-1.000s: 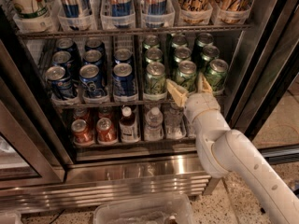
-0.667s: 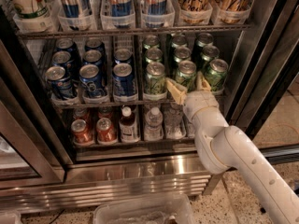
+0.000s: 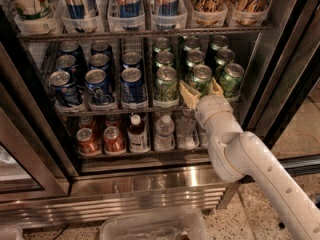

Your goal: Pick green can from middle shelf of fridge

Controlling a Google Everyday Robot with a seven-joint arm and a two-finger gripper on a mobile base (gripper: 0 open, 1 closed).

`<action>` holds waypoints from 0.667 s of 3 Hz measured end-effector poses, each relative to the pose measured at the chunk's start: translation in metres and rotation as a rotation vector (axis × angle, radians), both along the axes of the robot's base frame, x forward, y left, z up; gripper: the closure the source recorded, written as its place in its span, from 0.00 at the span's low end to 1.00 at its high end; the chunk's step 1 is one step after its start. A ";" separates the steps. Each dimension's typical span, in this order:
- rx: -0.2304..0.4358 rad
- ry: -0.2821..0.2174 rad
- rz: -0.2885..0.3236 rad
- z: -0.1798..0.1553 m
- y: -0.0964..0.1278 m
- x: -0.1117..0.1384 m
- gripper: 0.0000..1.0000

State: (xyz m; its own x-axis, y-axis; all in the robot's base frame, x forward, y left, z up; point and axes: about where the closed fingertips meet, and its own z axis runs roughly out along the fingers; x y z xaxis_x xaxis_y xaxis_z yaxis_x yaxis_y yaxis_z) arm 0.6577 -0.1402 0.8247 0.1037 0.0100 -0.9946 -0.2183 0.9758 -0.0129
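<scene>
The fridge (image 3: 150, 190) stands open in front of me. Its middle shelf (image 3: 75, 110) holds dark blue cans (image 3: 132, 84) on the left and rows of green cans on the right. My gripper (image 3: 201, 92) is at the front of the middle green lane. Its tan fingers (image 3: 187, 95) stand on either side of the front green can (image 3: 201, 77), low on its body. The jaws look open around it, and the can stands upright on the shelf. Other front green cans stand to its left (image 3: 166, 83) and right (image 3: 231, 79). My white arm (image 3: 250, 164) reaches in from the lower right.
The rack above holds tall slim cans (image 3: 129, 1). The rack below holds red cans (image 3: 89, 140) and small bottles (image 3: 164, 130). The fridge's right frame (image 3: 280, 59) is close to my arm. The glass door (image 3: 20, 149) stands at the left. A clear plastic bin (image 3: 155, 226) sits on the floor.
My gripper has crept slightly forward around the front green can. The cans have not moved.
</scene>
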 end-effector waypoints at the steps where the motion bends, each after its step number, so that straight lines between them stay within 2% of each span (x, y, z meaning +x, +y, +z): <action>1: 0.000 0.000 0.000 0.000 0.000 0.000 0.70; 2: 0.000 0.000 0.000 0.000 0.000 0.000 0.92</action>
